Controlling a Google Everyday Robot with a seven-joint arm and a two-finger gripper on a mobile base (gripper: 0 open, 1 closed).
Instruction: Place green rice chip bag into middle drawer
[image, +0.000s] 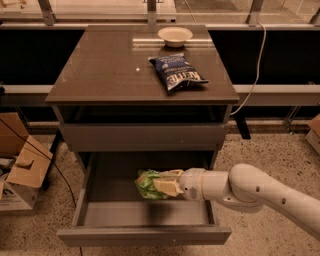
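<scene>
While I am holding the green rice chip bag (147, 182) pinched in my gripper (167, 184), I am hovering over the open middle drawer (83, 200), with the bag sitting inside its walls, toward the back. I cannot tell whether the bag is touching the drawer floor. I am judging the crinkly film to be the main risk: it may be clinging to the gripper when I am releasing, so pulling away could be dragging it over the low side. My arm is also crossing close above the right wall, and a careless retreat could be bumping the drawer.
</scene>
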